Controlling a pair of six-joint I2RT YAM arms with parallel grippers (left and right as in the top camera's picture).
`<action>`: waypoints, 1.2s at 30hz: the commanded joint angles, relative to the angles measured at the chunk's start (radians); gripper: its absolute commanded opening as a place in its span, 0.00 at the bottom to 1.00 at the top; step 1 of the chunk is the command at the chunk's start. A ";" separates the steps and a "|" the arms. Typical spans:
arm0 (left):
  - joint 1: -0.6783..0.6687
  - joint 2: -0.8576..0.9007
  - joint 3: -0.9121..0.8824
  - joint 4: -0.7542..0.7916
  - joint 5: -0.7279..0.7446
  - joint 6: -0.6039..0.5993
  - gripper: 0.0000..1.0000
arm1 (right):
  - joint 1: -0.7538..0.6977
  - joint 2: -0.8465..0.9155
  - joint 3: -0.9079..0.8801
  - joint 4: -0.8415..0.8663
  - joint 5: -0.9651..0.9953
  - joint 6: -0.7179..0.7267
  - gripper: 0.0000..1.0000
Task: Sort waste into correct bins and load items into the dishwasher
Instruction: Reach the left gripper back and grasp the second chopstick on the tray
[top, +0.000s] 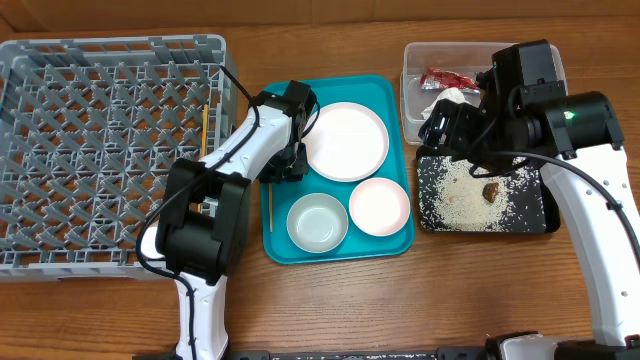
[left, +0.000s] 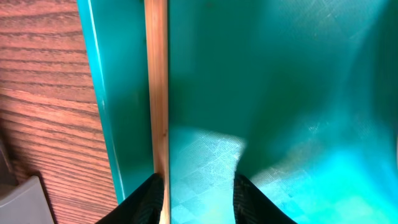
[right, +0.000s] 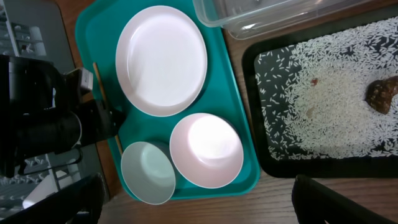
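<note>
At the far left of the overhead view you have the grey dish rack (top: 110, 150) on the wooden table (top: 330, 300). One chopstick (top: 205, 125) lies in it near its right wall.

Your left gripper (top: 289, 165) is down at the left edge of the teal tray (top: 388, 95), centre frame. In the left wrist view its jaws stand part open. The second chopstick (left: 157, 93) runs along the tray's left rim and reaches the inner edge of the picture-left finger (left: 144, 202). The other finger stands apart from it, so nothing is clamped.

On the teal tray:
- The round white plate (top: 345, 140) sits at the top.
- The grey bowl (top: 317, 222) is at lower left.
- The white bowl (top: 379, 206) is at lower right, just beside the grey one.
- All three are upright.

Right of that tray, in the upper right of the frame, the clear tub (top: 408, 100) holds the red wrapper (top: 448, 78) and the white paper wad (top: 452, 98). Directly below it, the black tray (top: 530, 218) carries the scattered rice grains (top: 455, 195) and the brown lump (top: 491, 189).

Your right gripper (top: 442, 125) hangs over the line where tub and black tray meet. In the right wrist view its fingers (right: 339, 202) are spread wide at the bottom corners of the frame, with nothing held between them.
</note>
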 joint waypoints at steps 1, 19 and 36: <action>0.007 0.026 -0.032 0.015 0.030 0.021 0.33 | 0.000 -0.001 0.016 -0.002 -0.005 -0.006 0.98; 0.020 0.026 -0.084 0.074 0.027 0.051 0.44 | 0.000 -0.001 0.016 -0.013 -0.005 -0.006 0.97; 0.027 0.023 -0.134 0.106 0.164 0.054 0.04 | 0.000 -0.001 0.016 -0.013 -0.005 -0.006 0.97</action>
